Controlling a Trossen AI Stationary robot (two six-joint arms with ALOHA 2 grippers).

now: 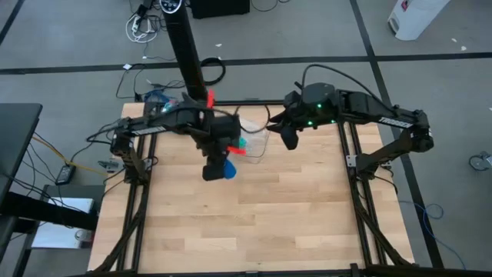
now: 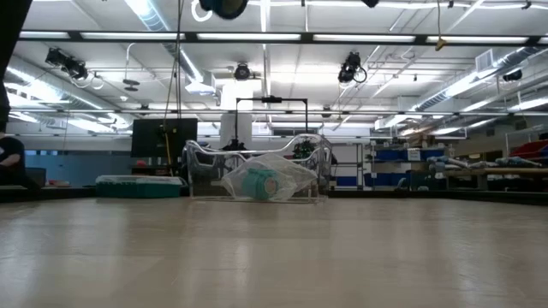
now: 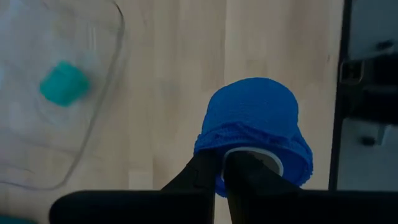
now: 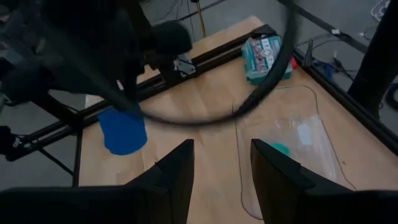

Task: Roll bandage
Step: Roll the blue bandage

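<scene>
Worktop point(image 1: 292, 223): light wood planks, dark frame round the edges. Clear plastic tray point(image 2: 257, 175) at the far edge, near the middle; a teal roll point(image 3: 63, 83) lies inside it, in a clear bag point(image 2: 282, 175). Green-and-white printed box point(image 4: 267, 57) at the far left corner, just beside the tray.

Left fingers point(image 3: 214, 180) pinched, right fingers point(image 4: 180, 171) apart.

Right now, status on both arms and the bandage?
Left end effector shut on the bandage, rolled, held above table. Right end effector open, empty, over the clear tray. Nothing in the way.
</scene>
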